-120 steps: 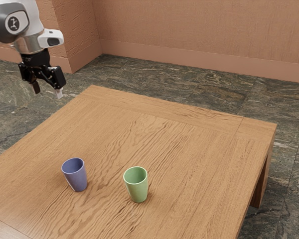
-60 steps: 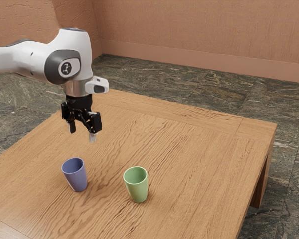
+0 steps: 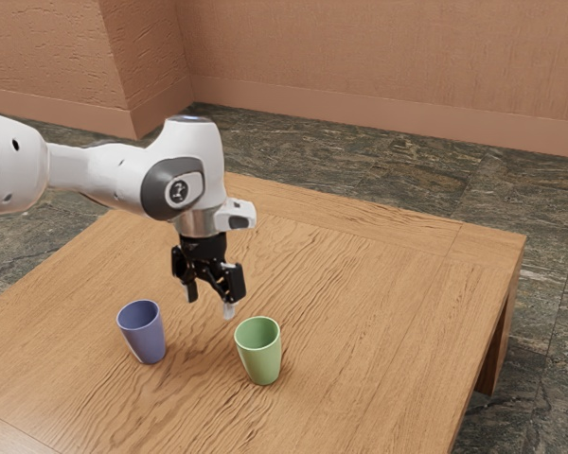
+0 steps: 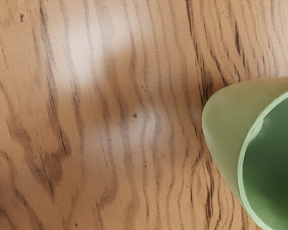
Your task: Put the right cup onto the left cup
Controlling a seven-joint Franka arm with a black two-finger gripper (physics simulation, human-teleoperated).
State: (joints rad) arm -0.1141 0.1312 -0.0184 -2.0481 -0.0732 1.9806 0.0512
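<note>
While the hand (image 3: 210, 302) gapes over the wooden table (image 3: 388, 303), veined floor (image 3: 360, 156) meets pinkish walls (image 3: 379, 57).

looks like a home: wooden table (image 3: 388, 322), marbled floor (image 3: 407, 170), terracotta walls (image 3: 360, 57)

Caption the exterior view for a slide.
Open gripper hovers above a wooden table where a blue cup and a green cup stand upright, apart.
</note>
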